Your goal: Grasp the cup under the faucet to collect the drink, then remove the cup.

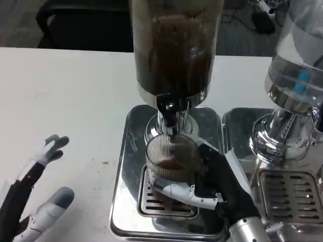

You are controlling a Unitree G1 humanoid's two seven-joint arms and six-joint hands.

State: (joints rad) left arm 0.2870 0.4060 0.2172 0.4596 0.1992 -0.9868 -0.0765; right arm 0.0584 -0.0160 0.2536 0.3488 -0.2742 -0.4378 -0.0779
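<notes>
A ribbed clear glass cup (pixel 170 160) stands on the drip grate (pixel 151 201) under the black faucet (pixel 168 112) of the dark drink dispenser (pixel 174 48). A little brown drink lies in its bottom. My right hand (pixel 212 184) grips the cup from the right, a white finger wrapped across its front and lower part. My left hand (pixel 35 189) hovers over the table at the lower left, fingers spread, holding nothing.
The dispenser stands on a shiny steel tray (pixel 126 166). A second dispenser (pixel 298 65) with clear liquid, its own chrome base and grate (pixel 290 196), stands close on the right. Bare white table (pixel 70 101) stretches to the left.
</notes>
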